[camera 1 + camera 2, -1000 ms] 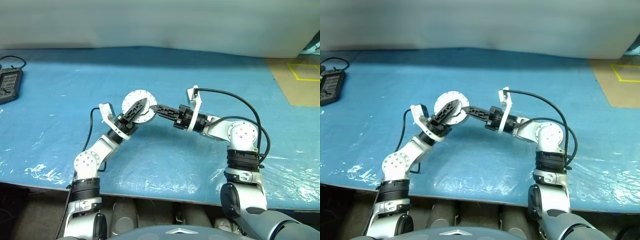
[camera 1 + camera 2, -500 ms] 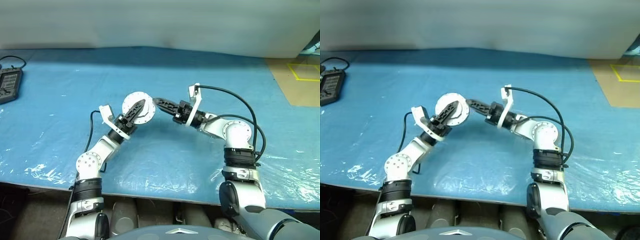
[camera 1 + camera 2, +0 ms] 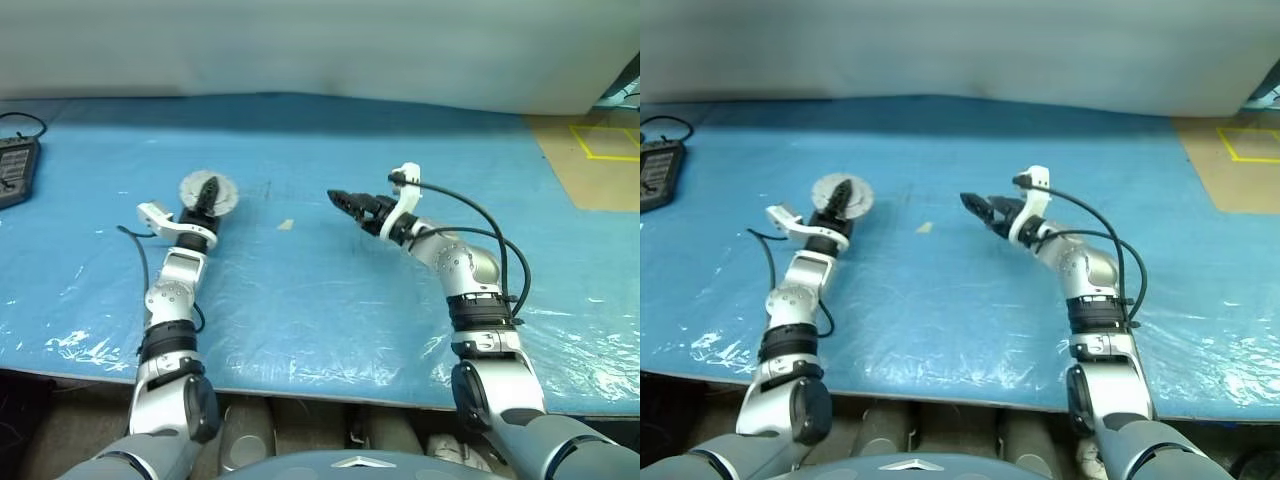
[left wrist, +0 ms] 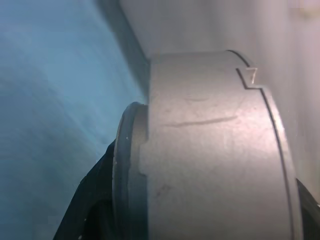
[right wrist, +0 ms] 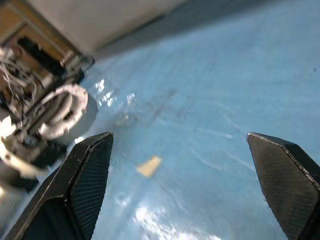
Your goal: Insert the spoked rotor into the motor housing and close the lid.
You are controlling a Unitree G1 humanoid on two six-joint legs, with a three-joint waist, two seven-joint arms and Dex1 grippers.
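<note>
Here left fingers clamp motor housing, interior hidden; right fingers spread, empty.

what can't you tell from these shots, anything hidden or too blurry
- Housing, left wrist view: only its outer wall shows; whether the rotor sits inside is hidden.
- Housing face, head views: left tool covers its middle, details too small.
- Tan scrap on table: too small to identify.

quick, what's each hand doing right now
Left hand: closed on the motor housing.
Right hand: open, holding nothing.
</note>
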